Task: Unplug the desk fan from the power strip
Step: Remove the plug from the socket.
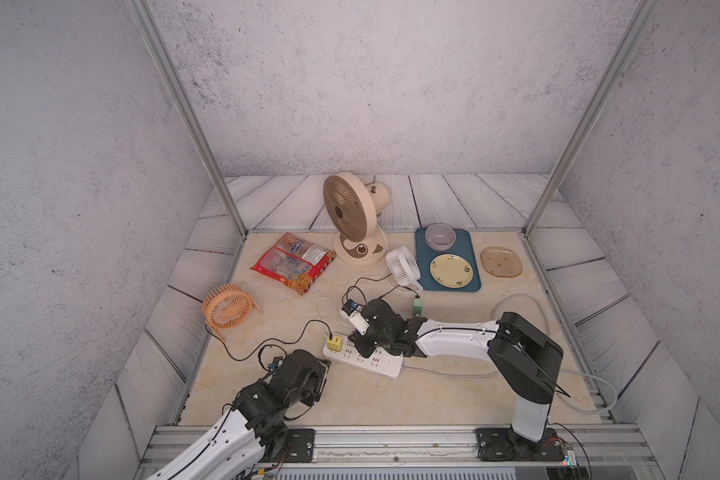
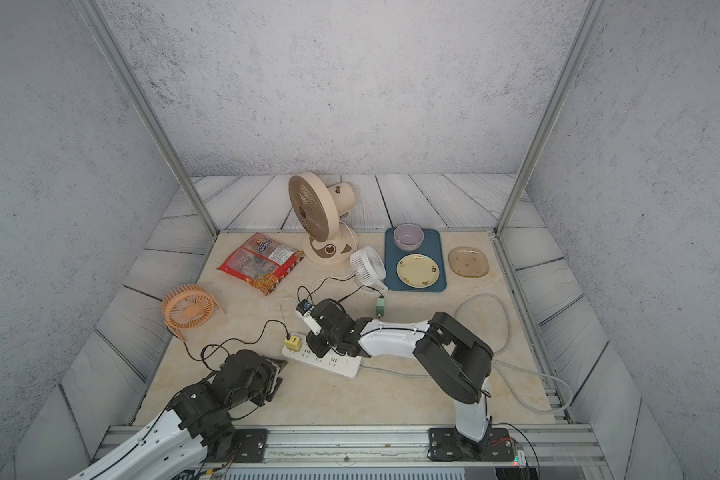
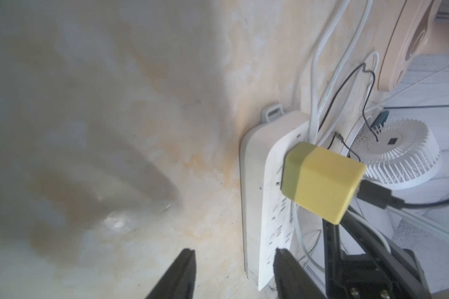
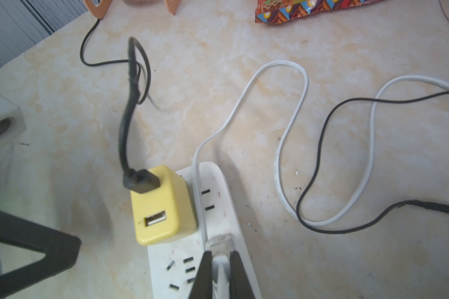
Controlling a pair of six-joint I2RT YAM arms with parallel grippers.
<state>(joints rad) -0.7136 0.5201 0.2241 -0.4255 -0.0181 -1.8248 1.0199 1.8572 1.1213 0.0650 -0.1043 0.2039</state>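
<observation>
Well, left tool (agape) beside strip

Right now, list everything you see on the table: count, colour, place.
power strip: one, white, front centre.
charger: one, yellow, plugged into strip's end.
plug: one, white, on strip.
desk fan: one, beige, back centre.
small fan: one, white, beside tray.
wire fan: one, orange, left side.
snack packet: one, red, back left.
tray: one, blue, back right.
bowl: one, grey, on tray.
plate: one, yellow, on tray.
glass dish: one, amber, right of tray.
loose adapter: one, green, mid-table.
cables: several, black and white, mid-table.
left gripper: one, black, open, beside strip.
right gripper: one, black, shut on plug.
</observation>
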